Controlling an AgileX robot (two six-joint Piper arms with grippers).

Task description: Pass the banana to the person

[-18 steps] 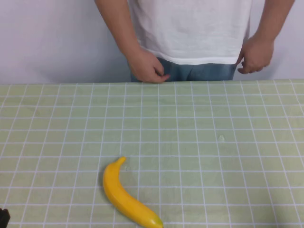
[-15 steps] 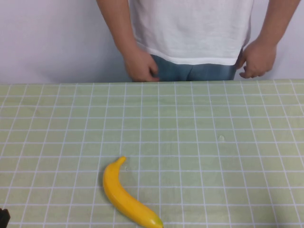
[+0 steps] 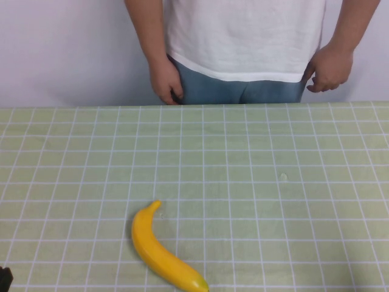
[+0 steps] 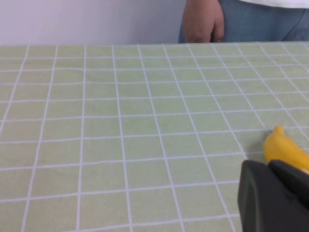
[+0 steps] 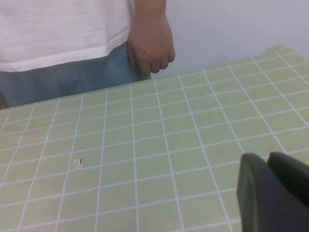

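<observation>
The left gripper sits low at the near left corner of the surface, only a dark sliver of it showing at the high view's bottom left edge; in its wrist view a black part fills the corner, and its jaws are pressed together; the right gripper is out of the high view and shows only as a black part in its own wrist view, above the near right part of the surface, its jaws likewise pressed together; the banana lies flat on the green checked cloth near the front edge, left of centre, its greenish tip at the near end and its other end pointing away; its far end shows just beyond the left gripper in the left wrist view, though contact cannot be judged; the person stands behind the far edge, white shirt, blue jeans, both hands hanging at the hips.
</observation>
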